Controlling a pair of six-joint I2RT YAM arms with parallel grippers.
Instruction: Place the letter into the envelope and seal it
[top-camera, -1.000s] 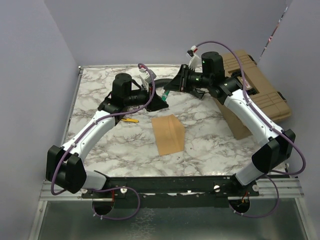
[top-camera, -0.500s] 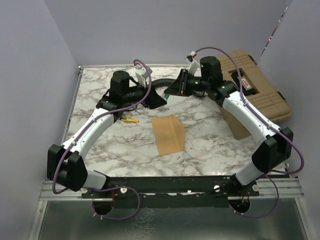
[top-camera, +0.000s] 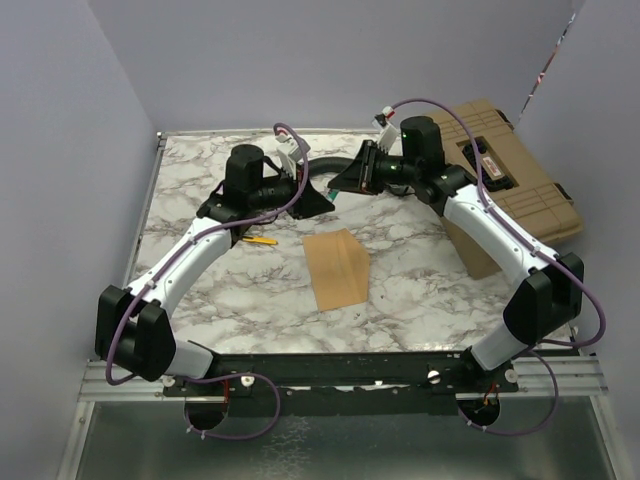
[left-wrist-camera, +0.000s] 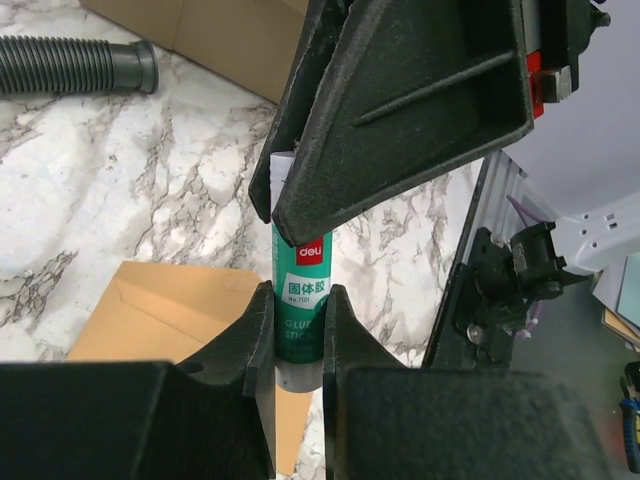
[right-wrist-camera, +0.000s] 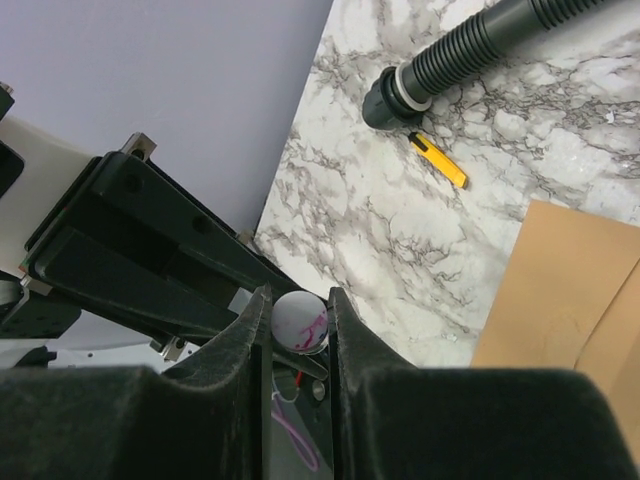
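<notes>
Between the left fingers (left-wrist-camera: 252, 345), clamped narrow, stands a green glue stick (left-wrist-camera: 298, 300) labelled "deli", "固体胶" and "GLUE". Its white end is pinched by the right fingers (right-wrist-camera: 250, 340). Below both, the envelope (top-camera: 337, 268) lies on the counter (top-camera: 200, 290).

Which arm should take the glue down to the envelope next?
Probably the left gripper: its jaws clamp the green body of the glue stick, with the envelope close by. The right gripper only pinches its white end.

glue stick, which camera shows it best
Left wrist: the glue stick stands mid-frame, its green label readable. Right wrist shows only its round end; top external shows barely a green sliver.
</notes>
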